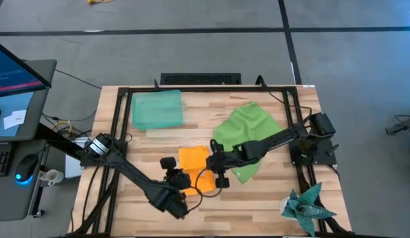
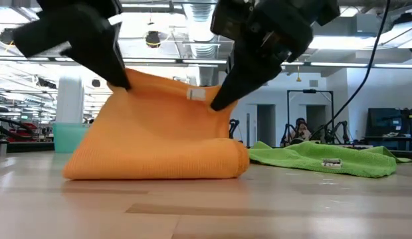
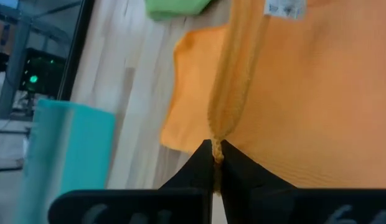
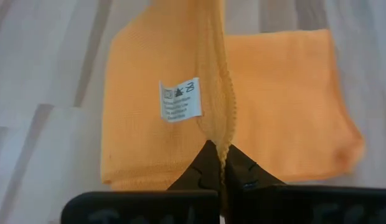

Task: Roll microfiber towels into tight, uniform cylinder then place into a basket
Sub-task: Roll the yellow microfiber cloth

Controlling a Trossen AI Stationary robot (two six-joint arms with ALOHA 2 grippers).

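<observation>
Low view: we see both grippers, left (image 2: 119, 83) and right (image 2: 219, 101), pinching the orange towel's (image 2: 159, 143) raised edge at mid-table; green towel (image 2: 322, 159) lies beside it, basket (image 1: 157, 109) well apart.

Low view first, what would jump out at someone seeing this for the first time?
The orange towel at the table's front middle, lifted by its edge between the left pincer and right pincer, both shut on it. Behind it lies the crumpled green towel, and the basket sits back left.
</observation>
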